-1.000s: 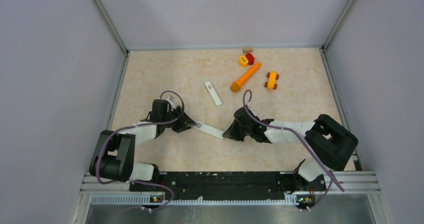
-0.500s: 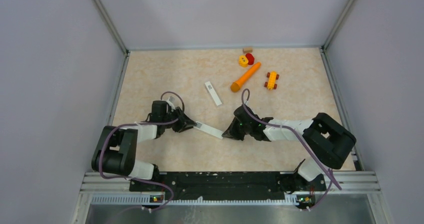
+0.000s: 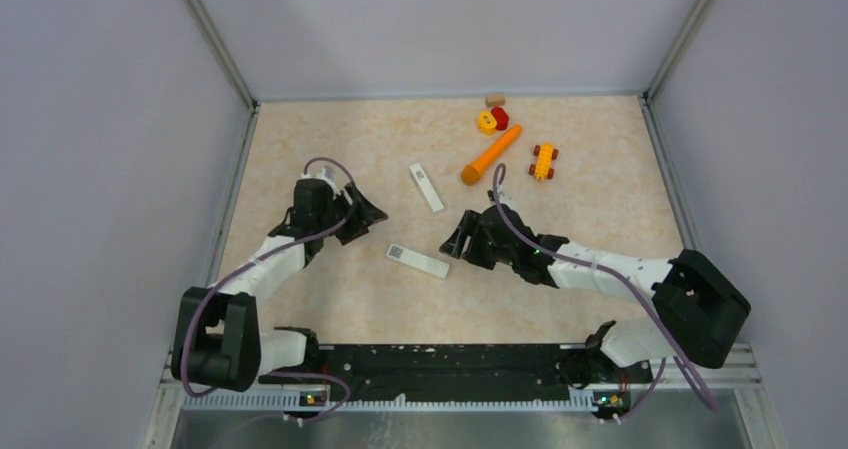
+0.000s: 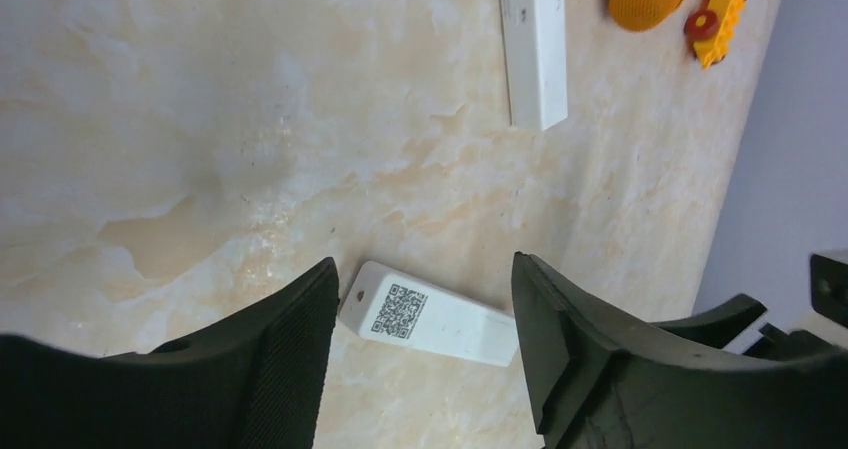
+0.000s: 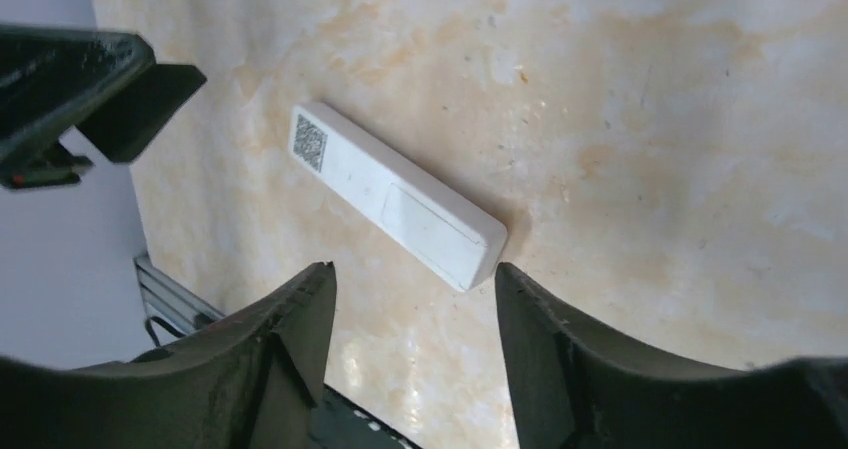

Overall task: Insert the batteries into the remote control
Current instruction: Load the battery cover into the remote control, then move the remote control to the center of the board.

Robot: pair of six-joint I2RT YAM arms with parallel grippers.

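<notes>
While the left claw and the right claw both stand open and hold nothing, the white remote control lies flat on the worktop between them, touching neither.

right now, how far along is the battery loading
Looks done: no loose batteries show on the table, and the remote control lies back up with its cover panel looking seated. In hand: nothing, the left gripper and right gripper both stand open, clear of it. Left: confirming the batteries are inside, which cannot be seen.
</notes>
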